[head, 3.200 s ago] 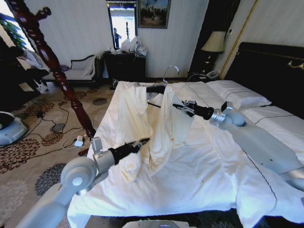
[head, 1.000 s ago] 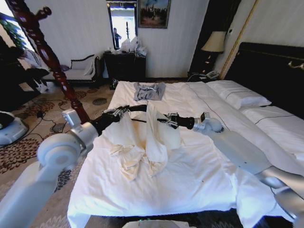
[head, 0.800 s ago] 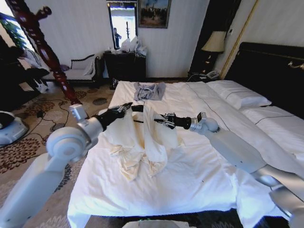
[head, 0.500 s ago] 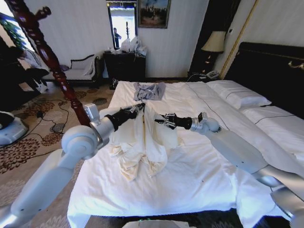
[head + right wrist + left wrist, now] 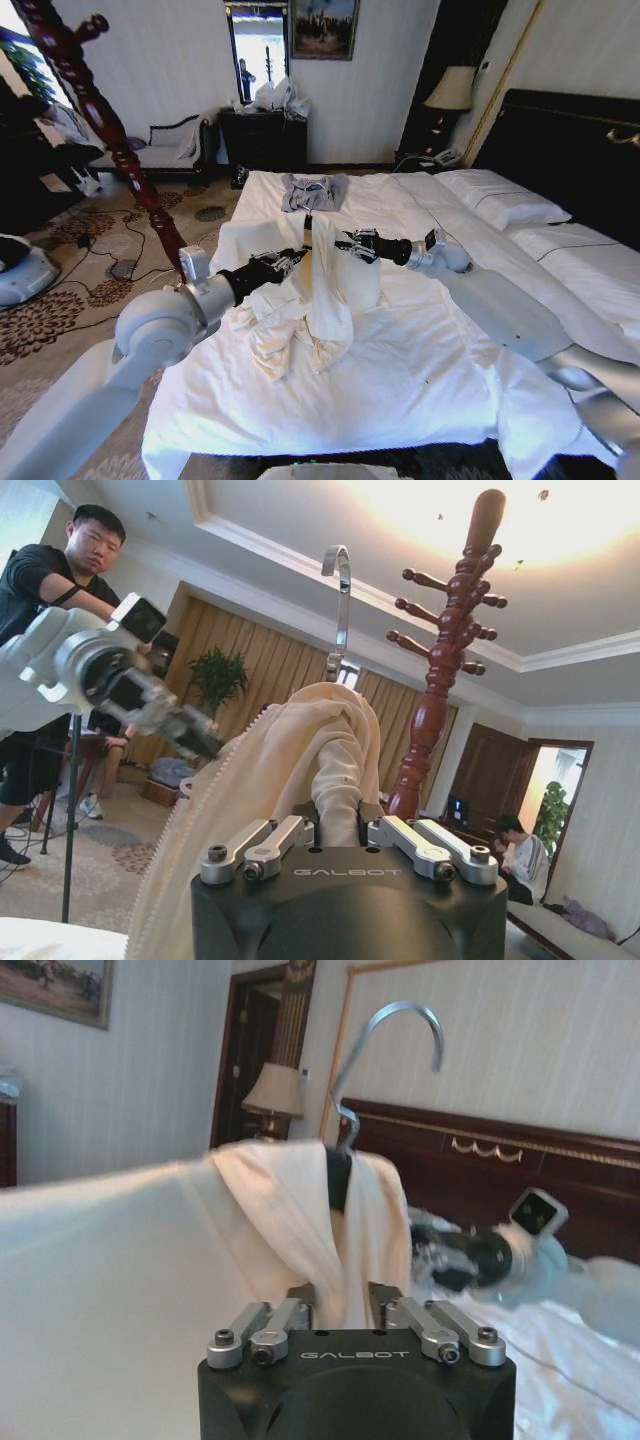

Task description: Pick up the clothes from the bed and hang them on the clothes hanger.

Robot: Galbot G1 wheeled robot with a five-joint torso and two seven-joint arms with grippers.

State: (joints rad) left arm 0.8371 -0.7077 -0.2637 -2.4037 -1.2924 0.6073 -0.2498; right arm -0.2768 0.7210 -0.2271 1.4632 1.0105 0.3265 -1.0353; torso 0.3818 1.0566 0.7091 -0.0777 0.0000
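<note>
The cream long-sleeved shirt of thin wrinkly cloth (image 5: 305, 300) hangs bunched and crumpled from the thin black hanger with a silver hook (image 5: 345, 1130), above the big white bed (image 5: 420, 370). The right gripper (image 5: 345, 242) is pinched on the shirt's shoulder beside the hanger. The left gripper (image 5: 293, 259), on the hanger's other side, is opening at the cloth lower down.

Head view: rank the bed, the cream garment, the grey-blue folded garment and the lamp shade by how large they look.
1. bed
2. cream garment
3. grey-blue folded garment and lamp shade: look alike, and both sit farther from the camera, so unranked.
</note>
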